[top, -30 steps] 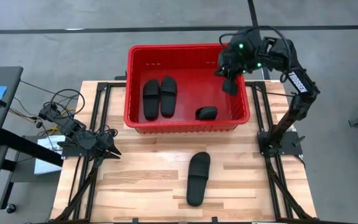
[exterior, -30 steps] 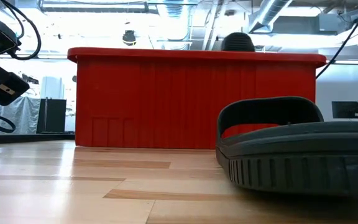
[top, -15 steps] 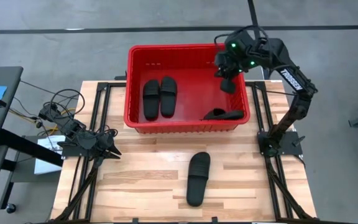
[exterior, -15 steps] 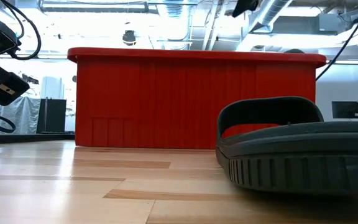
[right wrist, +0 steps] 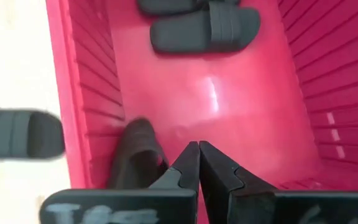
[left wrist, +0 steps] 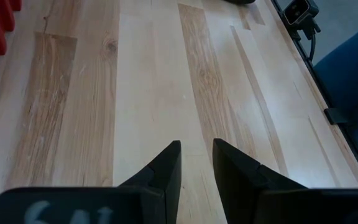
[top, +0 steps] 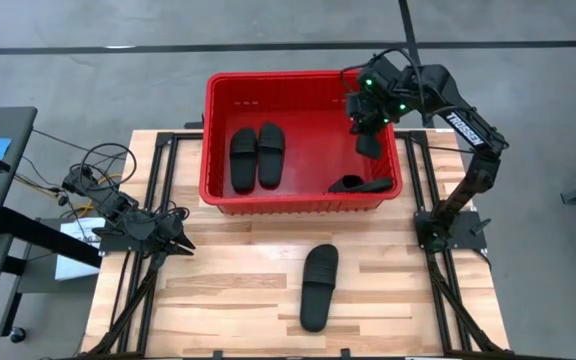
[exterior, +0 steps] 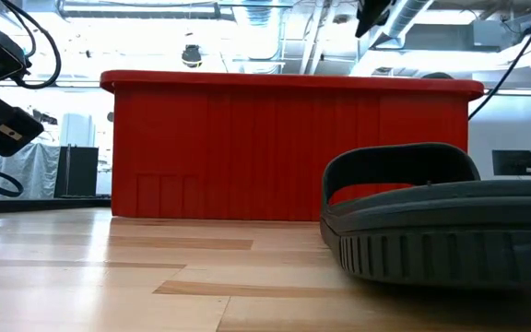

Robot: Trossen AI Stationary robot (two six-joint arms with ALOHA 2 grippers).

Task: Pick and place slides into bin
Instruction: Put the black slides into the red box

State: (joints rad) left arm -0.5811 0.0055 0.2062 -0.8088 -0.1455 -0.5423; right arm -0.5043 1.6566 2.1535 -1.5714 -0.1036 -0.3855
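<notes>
The red bin (top: 303,205) stands at the table's far side. Two black slides (top: 257,156) lie side by side on its floor at the left; they also show in the right wrist view (right wrist: 204,28). A third slide (top: 360,184) lies in the bin's near right corner, leaning against the near wall (right wrist: 138,163). The fourth slide (top: 318,287) lies flat on the table in front of the bin. My right gripper (top: 366,138) hangs shut and empty over the bin's right part (right wrist: 197,158). My left gripper (top: 180,244) rests low at the table's left, narrowly open and empty (left wrist: 196,158).
Bare wooden table (top: 238,280) lies on both sides of the fourth slide, which fills the low view's right foreground (exterior: 441,226). Cables (top: 93,175) lie at the left edge by the left arm. The bin's floor is free between the pair and the third slide.
The third slide, tumbling in the bin a second ago, has fallen and now lies along the near wall in the right corner. My right gripper has sunk a little above the bin and moved slightly toward the near side.
</notes>
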